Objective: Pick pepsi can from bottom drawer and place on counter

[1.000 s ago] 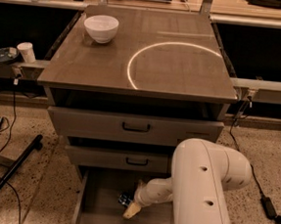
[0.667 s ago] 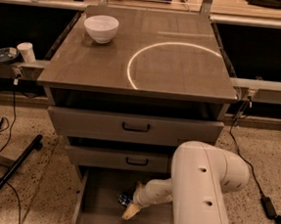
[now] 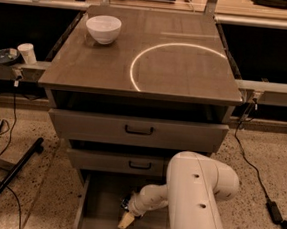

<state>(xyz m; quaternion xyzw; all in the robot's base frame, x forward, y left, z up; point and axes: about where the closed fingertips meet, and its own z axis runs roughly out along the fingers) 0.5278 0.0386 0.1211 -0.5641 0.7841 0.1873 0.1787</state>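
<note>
Your pincer (image 3: 126, 220) sits low in the bottom drawer (image 3: 100, 203) under the counter's (image 3: 112, 68) front edge, grip open; square it on the pepsi can (image 3: 124, 203) before you lift.

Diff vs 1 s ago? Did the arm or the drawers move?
The arm moved. The pincer is down inside the open bottom drawer, a little lower and further left than before. The white bowl stays on the counter, and the drawers are as they were.

The gripper (image 3: 125, 222) hangs low inside the open bottom drawer (image 3: 100, 205) at 6 o'clock, the pepsi can (image 3: 124, 203) just beside it. On the counter (image 3: 187, 75), a white bowl (image 3: 103, 28) sits at 11 o'clock.
</note>
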